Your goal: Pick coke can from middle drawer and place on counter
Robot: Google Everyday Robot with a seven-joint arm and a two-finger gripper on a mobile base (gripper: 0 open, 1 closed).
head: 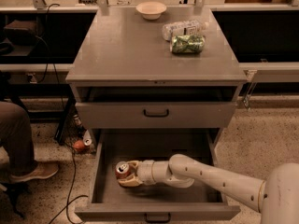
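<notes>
The coke can (122, 169) is standing at the near left of the middle drawer (154, 196), where the gripper (125, 173) is pinching it sideways. The shallow hold risks it slipping, or knocking the upper drawer front (156, 114), while rising toward the counter (135, 50).

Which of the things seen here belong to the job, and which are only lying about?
For the job: coke can, gripper at it inside the open middle drawer, counter.
Only lying about: white bowl, clear bottle, green bag, all on the counter; small orange thing on the floor.
</notes>
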